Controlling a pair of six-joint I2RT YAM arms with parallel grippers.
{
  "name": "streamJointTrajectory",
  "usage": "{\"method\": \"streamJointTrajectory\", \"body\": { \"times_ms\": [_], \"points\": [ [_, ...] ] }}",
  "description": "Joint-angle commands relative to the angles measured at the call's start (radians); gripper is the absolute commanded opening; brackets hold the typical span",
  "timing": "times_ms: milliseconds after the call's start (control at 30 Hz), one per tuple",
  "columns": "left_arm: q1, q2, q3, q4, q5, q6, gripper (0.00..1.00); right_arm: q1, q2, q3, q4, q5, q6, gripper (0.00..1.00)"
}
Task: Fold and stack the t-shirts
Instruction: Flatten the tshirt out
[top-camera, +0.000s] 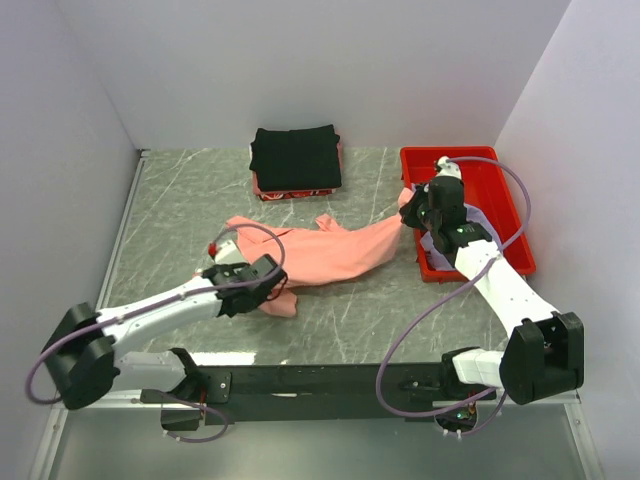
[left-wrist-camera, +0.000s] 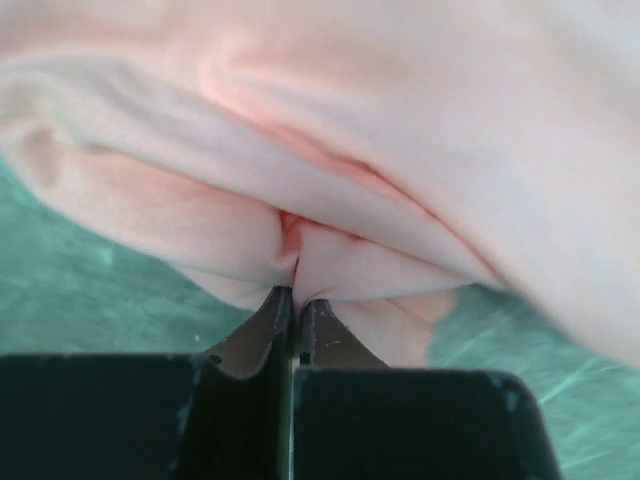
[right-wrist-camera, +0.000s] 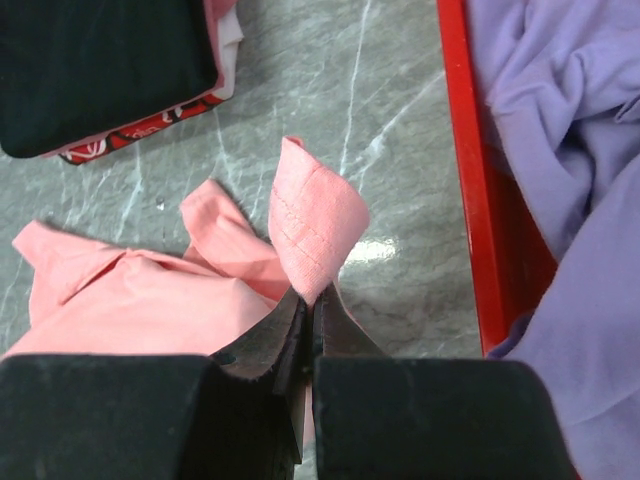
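A salmon-pink t-shirt lies stretched across the marble table between the two arms. My left gripper is shut on a pinch of the pink t-shirt at its near left end. My right gripper is shut on a hemmed corner of the pink t-shirt beside the red tray. A lavender-purple t-shirt lies crumpled inside that tray. A black t-shirt in a neat rectangular fold sits at the back of the table, on top of other folded cloth.
The red tray's wall stands just right of my right gripper. Under the black t-shirt, a folded red-patterned cloth shows at the stack's edge. White walls close in the table on the left, back and right.
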Motion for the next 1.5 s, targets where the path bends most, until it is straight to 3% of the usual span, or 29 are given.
{"method": "streamJointTrajectory", "body": {
  "times_ms": [0,267,467,667,900,1100,1300,1400,1467],
  "points": [
    [0.034,-0.095,0.08,-0.096,-0.189,0.033,0.01,-0.007,-0.043,0.001,0.064,-0.024,-0.016,0.0],
    [0.145,-0.24,0.171,-0.055,-0.312,0.147,0.01,-0.007,-0.085,0.061,0.046,-0.049,-0.022,0.0],
    [0.149,-0.325,0.292,-0.038,-0.448,0.263,0.01,-0.006,-0.123,0.133,0.032,-0.064,-0.023,0.0],
    [0.149,-0.4,0.424,0.005,-0.475,0.421,0.01,-0.007,-0.197,0.258,-0.034,-0.086,-0.034,0.0],
    [0.149,-0.567,0.528,0.159,-0.308,0.636,0.01,-0.006,-0.399,0.321,-0.115,-0.128,-0.042,0.0],
    [0.149,-0.69,0.593,0.212,-0.098,0.687,0.01,-0.006,-0.558,0.381,-0.233,-0.148,-0.031,0.0],
    [0.149,-0.673,0.653,0.151,-0.045,0.693,0.01,-0.007,-0.6,0.43,-0.347,-0.136,-0.035,0.0],
    [0.149,-0.578,0.647,0.093,-0.128,0.693,0.01,-0.006,-0.564,0.414,-0.376,-0.125,-0.032,0.0],
    [0.149,-0.47,0.628,0.059,-0.281,0.644,0.01,-0.007,-0.531,0.363,-0.368,-0.099,-0.028,0.0]
  ]
}}
